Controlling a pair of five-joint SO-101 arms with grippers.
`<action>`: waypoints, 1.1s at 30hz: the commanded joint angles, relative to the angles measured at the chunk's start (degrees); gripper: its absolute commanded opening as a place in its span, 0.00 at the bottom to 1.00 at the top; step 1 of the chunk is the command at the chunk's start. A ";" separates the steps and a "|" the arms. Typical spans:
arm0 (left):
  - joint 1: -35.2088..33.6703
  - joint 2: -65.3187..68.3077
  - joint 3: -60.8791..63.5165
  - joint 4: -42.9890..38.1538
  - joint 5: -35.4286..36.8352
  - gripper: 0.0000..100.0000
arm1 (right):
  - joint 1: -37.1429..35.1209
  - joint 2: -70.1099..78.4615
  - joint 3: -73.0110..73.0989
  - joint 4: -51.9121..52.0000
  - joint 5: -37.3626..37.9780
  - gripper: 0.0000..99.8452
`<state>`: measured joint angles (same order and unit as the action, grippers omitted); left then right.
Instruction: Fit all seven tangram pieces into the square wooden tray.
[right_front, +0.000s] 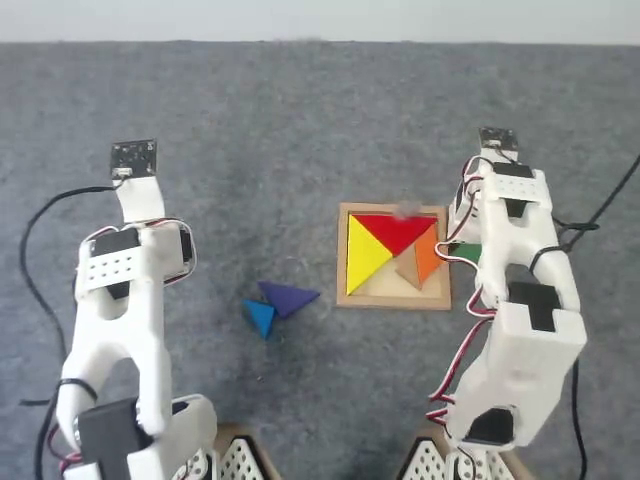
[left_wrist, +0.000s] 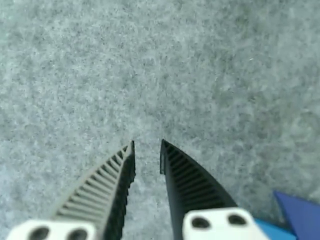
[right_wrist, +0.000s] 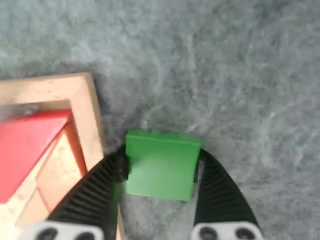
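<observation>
Square wooden tray (right_front: 392, 303): on the grey felt surface (right_front: 250, 150), right of centre. Holds a red triangle (right_front: 395, 230), a yellow triangle (right_front: 362, 255), an orange piece (right_front: 428, 255) and a tan triangle (right_front: 407, 270); its lower part is bare.

Green square (right_wrist: 161, 172): just outside the tray's right rim, clamped between the fingers of the right gripper (right_wrist: 161, 160). The right arm overlaps that rim in the high view.

Purple piece (right_front: 288, 297) and blue triangle (right_front: 260, 317): touching, loose on the felt left of the tray.

Left gripper (left_wrist: 147, 144): narrowly parted, empty, over bare felt.
</observation>
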<state>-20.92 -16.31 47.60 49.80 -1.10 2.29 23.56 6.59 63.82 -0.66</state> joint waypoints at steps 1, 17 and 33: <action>0.09 -2.11 -0.31 -1.49 0.88 0.09 | -1.36 -7.69 -1.32 4.79 2.81 0.02; 3.78 -2.11 5.58 -8.18 0.62 0.09 | -30.55 -36.88 14.07 9.19 10.73 0.02; 3.78 -2.64 5.58 -7.74 0.62 0.09 | -32.40 -24.75 19.69 0.84 11.34 0.02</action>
<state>-17.41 -16.31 53.76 42.86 -1.19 -31.91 -1.85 27.08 67.25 10.07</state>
